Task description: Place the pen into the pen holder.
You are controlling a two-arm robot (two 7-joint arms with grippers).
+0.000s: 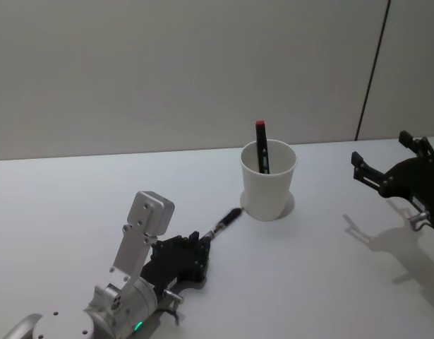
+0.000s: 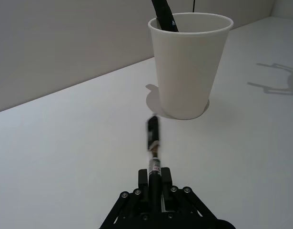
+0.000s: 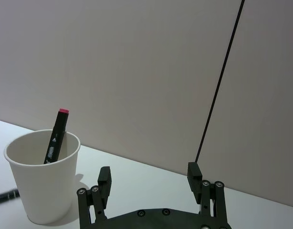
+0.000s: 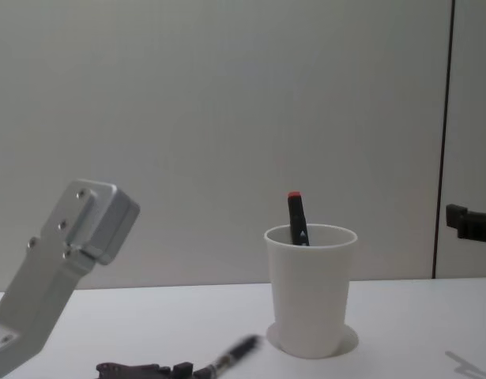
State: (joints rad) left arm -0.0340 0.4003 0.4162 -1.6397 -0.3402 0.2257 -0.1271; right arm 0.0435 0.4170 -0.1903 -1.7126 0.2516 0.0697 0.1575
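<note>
Head view: a plain matte wall (image 1: 167, 70) is seen behind a smooth white worktop (image 1: 61, 205). The right hand (image 1: 389, 161) is held spread apart, well right of the tapered paper pen holder (image 1: 267, 191), in which a red-capped marker (image 1: 262, 145) is leaned. The thin black pen (image 1: 227, 220) is clamped in the left hand (image 1: 206, 240), its tip just beside the holder's base.

No wording can be read anywhere. The black marker (image 3: 55, 139) standing in the white paper cup (image 3: 41, 191) carries small white print on its barrel — too small to make out. The pen (image 2: 154, 136), near and left of the cup, shows a pale band — no letters legible.
</note>
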